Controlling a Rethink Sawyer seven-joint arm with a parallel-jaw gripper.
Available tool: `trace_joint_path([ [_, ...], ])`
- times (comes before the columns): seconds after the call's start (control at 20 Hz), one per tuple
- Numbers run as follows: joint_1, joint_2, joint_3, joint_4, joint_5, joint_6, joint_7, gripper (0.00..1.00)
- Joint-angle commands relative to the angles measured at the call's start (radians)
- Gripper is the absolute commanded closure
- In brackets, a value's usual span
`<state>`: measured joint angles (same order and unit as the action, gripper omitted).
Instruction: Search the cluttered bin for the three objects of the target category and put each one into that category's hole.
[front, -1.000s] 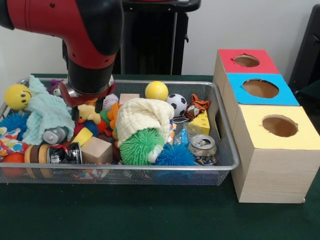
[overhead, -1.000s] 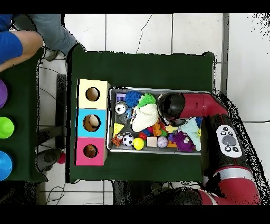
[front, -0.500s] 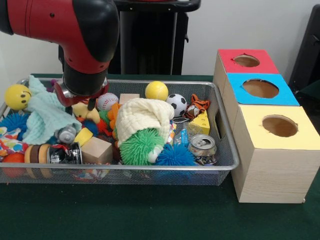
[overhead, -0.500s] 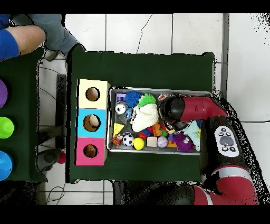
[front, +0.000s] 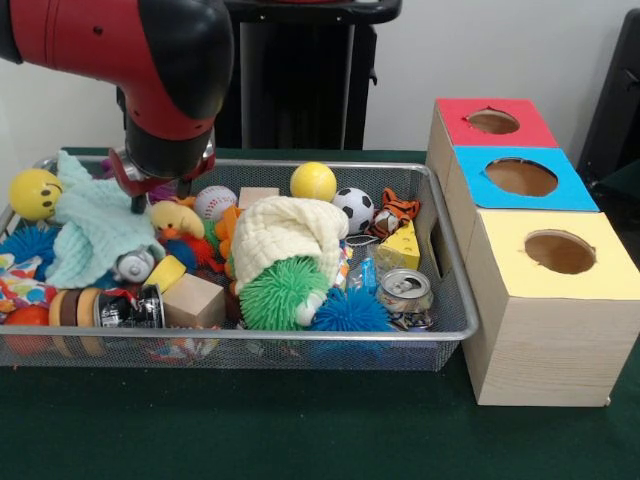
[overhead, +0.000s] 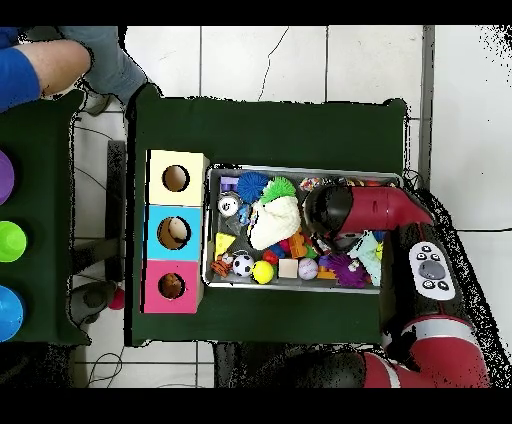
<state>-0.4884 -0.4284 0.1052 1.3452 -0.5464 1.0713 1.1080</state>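
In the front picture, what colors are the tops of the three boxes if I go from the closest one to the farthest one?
Near to far in the front view: yellow-topped box → blue-topped box → red-topped box. Each top has one round hole, and the three stand in a row beside the wire basket.

The red and black arm's gripper (front: 160, 190) hangs over the left part of the wire bin (front: 440, 250), just above a yellow plush duck (front: 176, 219), while a plush tiger (front: 397, 212) lies far right near the red-topped box's hole (front: 493, 121).
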Motion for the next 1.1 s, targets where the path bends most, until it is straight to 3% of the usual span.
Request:
trace_joint_path([
  [0.05, -0.055, 0.027, 0.046, 0.149, 0.117, -0.044, 0.156, 0.0],
  [0.25, -0.1, 0.023, 0.073, 0.212, 0.206, -0.148, 0.195, 0.0],
  [0.4, -0.108, 0.033, 0.074, 0.23, 0.223, -0.22, 0.187, 0.0],
  [0.55, -0.116, 0.062, 0.078, 0.23, 0.219, -0.317, 0.178, 0.0],
  [1.1, -0.083, 0.096, 0.052, 0.192, 0.174, -0.47, 0.156, 0.0],
])
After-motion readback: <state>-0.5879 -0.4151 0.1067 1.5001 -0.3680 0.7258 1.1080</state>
